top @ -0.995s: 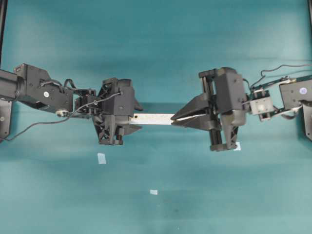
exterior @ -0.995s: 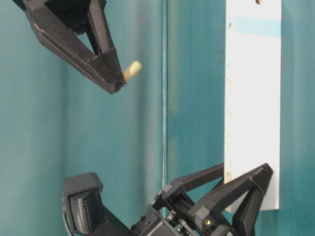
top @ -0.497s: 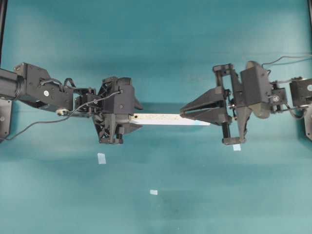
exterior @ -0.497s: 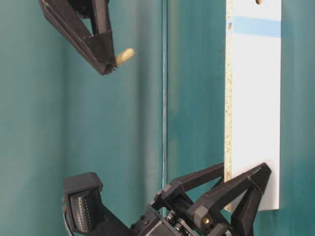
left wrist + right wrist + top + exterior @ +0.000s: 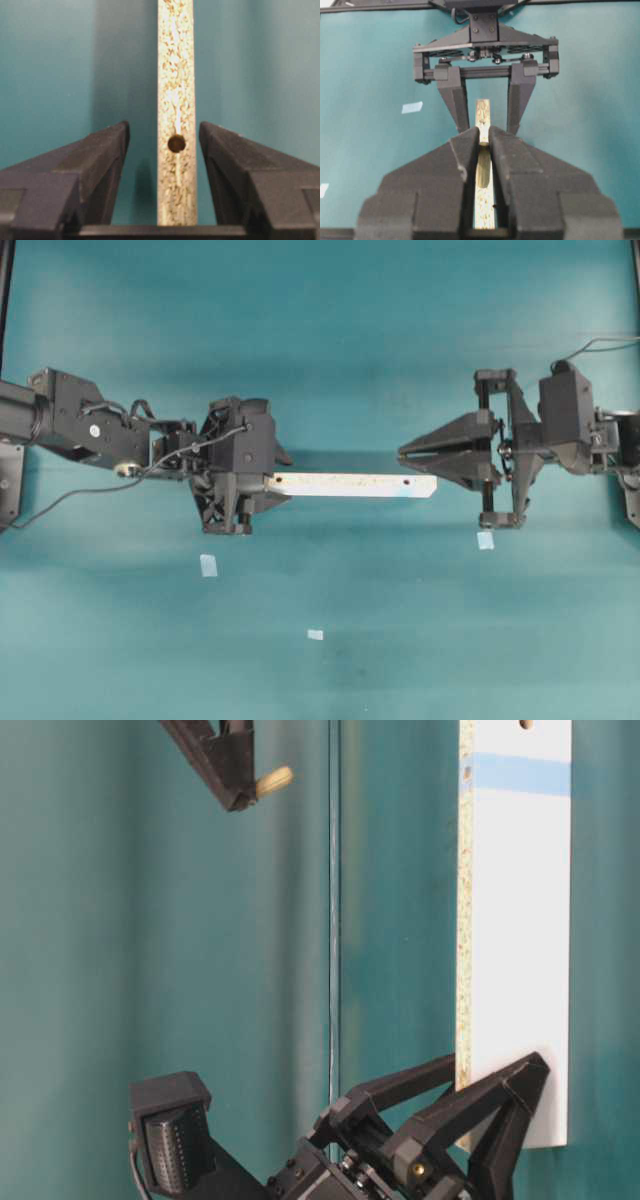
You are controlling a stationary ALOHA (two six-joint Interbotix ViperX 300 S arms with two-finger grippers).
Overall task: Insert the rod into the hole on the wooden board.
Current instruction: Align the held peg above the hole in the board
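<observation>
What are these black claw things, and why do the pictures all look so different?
They are two robot arms, and each claw is called an end effector. One picture looks down from above, one looks from table height and is turned sideways, and two come from small cameras on the arms' wrists.

The left end effector has its fingers on either side of the wooden board. Its own camera shows gaps beside the board, so it is not squeezing it.

The right end effector pinches the rod, a tiny peg. The peg should go into the hole near the board's blue end.

Three small blue squares lie on the green table.
</observation>
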